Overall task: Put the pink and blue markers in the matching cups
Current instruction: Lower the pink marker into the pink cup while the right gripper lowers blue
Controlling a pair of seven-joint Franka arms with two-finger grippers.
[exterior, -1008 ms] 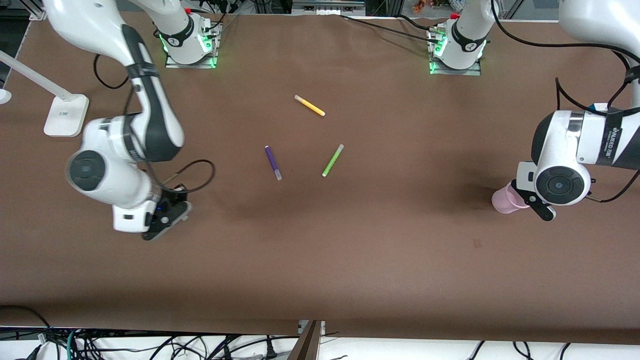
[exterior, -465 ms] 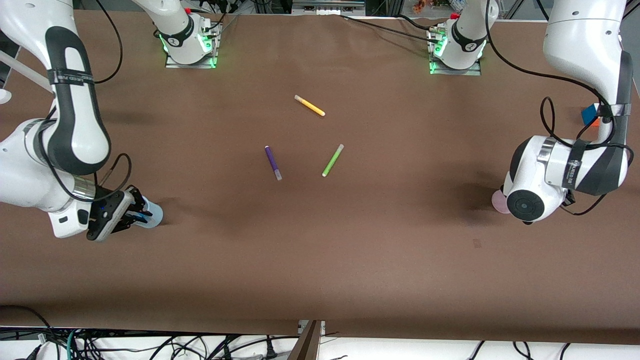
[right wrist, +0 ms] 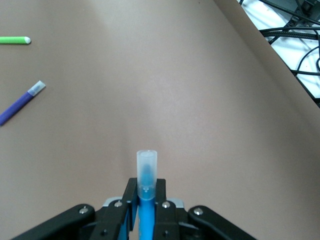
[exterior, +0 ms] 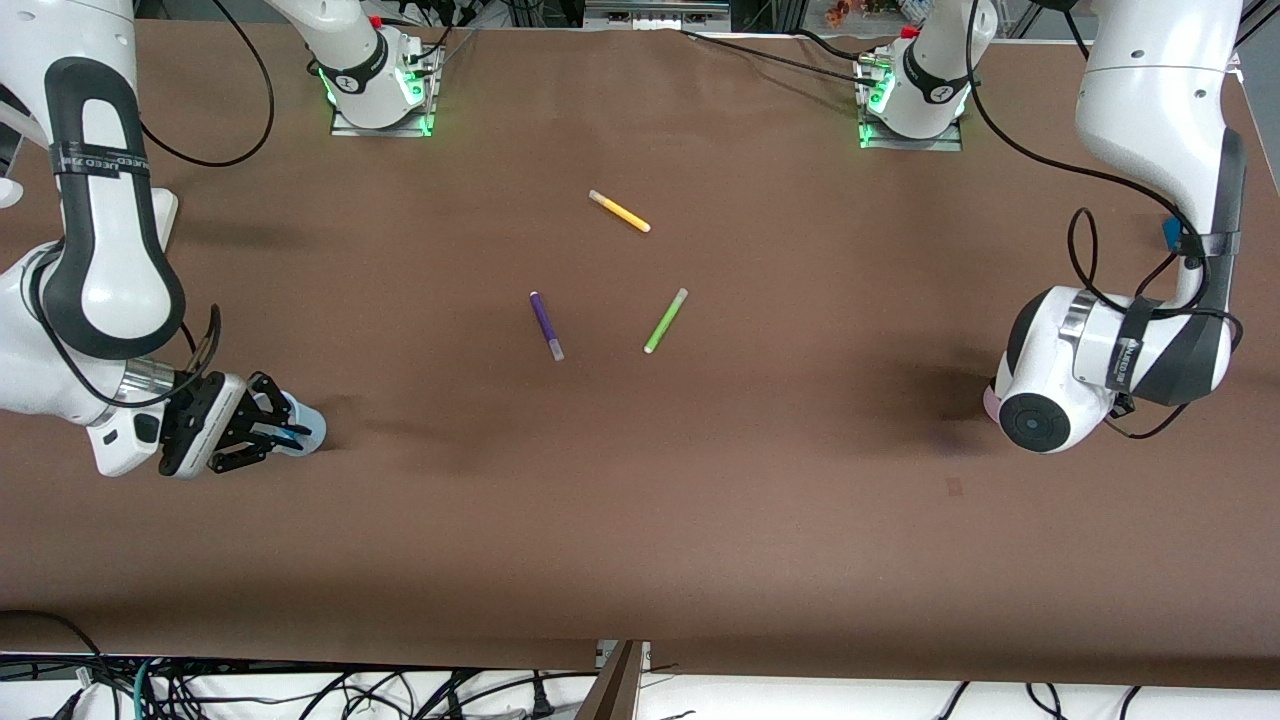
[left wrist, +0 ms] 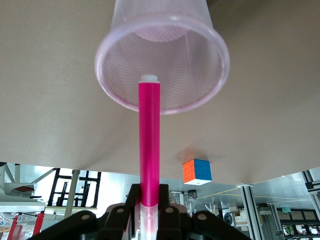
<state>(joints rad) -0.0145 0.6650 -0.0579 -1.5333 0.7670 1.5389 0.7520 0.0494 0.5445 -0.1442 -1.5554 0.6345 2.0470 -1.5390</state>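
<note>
In the left wrist view my left gripper (left wrist: 149, 192) is shut on the pink marker (left wrist: 149, 135), gripping it near its pale cap. The marker's free end points into the open mouth of the pale pink cup (left wrist: 165, 35). In the front view the left arm (exterior: 1040, 420) covers that cup except a pink sliver (exterior: 990, 400). My right gripper (right wrist: 146, 189) is shut on the blue marker (right wrist: 146, 167), greyish cap outward. In the front view the right gripper (exterior: 262, 425) is right beside the pale blue cup (exterior: 308, 433) at the right arm's end of the table.
A yellow marker (exterior: 619, 211), a dark purple marker (exterior: 546, 325) and a lime-green marker (exterior: 665, 320) lie mid-table. The purple marker (right wrist: 20, 105) and the green one (right wrist: 12, 40) also show in the right wrist view. A colour cube (left wrist: 196, 171) sits near the left arm's end.
The right arm swung toward its end of the table, uncovering the blue cup beside its gripper. The left arm moved over the pink cup and now hides almost all of it.
</note>
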